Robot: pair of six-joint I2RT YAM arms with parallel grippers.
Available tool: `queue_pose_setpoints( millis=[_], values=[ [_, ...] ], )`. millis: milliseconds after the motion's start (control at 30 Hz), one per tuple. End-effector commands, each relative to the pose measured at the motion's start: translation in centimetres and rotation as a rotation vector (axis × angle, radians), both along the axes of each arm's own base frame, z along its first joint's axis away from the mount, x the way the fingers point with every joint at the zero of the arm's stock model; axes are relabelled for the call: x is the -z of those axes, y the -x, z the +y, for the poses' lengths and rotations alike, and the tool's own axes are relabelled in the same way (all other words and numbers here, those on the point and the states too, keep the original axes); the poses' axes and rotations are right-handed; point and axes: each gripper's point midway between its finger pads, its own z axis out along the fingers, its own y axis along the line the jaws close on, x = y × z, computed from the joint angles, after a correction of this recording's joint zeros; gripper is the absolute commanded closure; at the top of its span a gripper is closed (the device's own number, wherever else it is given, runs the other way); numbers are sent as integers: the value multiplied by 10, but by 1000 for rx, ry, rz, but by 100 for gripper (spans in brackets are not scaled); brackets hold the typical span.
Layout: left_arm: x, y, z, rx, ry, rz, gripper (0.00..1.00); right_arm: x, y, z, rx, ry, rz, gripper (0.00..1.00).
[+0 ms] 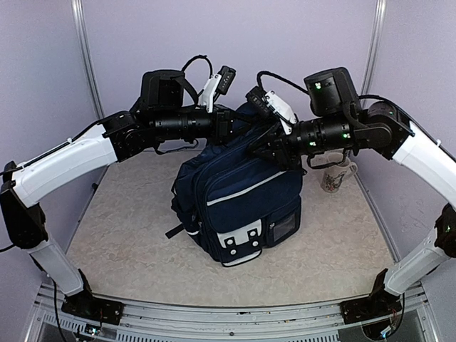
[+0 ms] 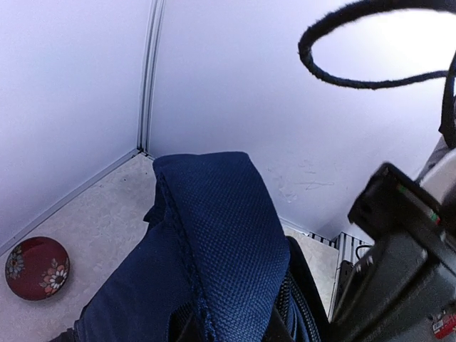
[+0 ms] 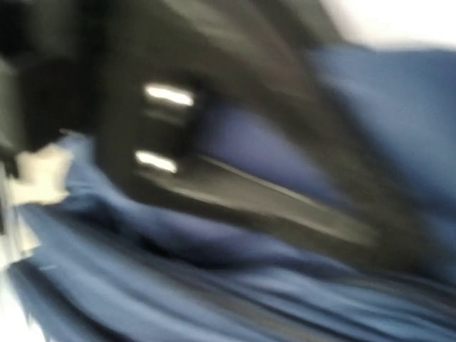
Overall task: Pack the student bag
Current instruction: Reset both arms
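The student bag (image 1: pixel 239 199) stands upright on the table (image 1: pixel 128 235) with both arms at its top, probably to hold it steady for packing. The right gripper (image 1: pixel 269 146) is clenched there. The fingers of the left gripper (image 1: pixel 234 122) are nearly closed, likely on the bag's fabric.

A pale mug (image 1: pixel 333 176) with a printed pattern stands upright at the far right of the beige marbled tabletop (image 1: pixel 121 228). A small dark red dish (image 2: pixel 35 268) with painted flowers lies flat on the tabletop close to a wall. Plain lavender walls (image 1: pixel 43 57) enclose the far side.
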Motion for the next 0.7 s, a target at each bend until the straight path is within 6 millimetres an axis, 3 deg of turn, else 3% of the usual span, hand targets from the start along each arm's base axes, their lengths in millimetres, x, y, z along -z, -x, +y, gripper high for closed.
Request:
queue_pose_setpoints(
  millis=[0,100,167,333,433,533,567,667],
  values=[
    [-52,3,4,-4,181,-71,100,-40,69,74,-392,-221,-29,100],
    [-57,-3,11,-33,197,-62,100,-53,79,80,-436,-255,-31,100],
    [-62,-4,21,-63,206,-65,100,-65,59,67,-325,-261,-69,100],
    [-75,4,51,-138,246,-92,100,-83,7,13,-115,-306,-107,100],
    [-84,22,61,-107,277,-87,100,-83,-18,-8,-52,-291,-122,100],
    [-92,58,58,-16,301,-95,100,-83,-40,-22,-34,-276,-138,100],
    [-92,71,55,30,308,-104,97,-83,-44,-23,-46,-271,-143,100],
    [-88,114,42,206,298,-149,61,-85,-51,-22,-112,-263,-167,100]
  ],
)
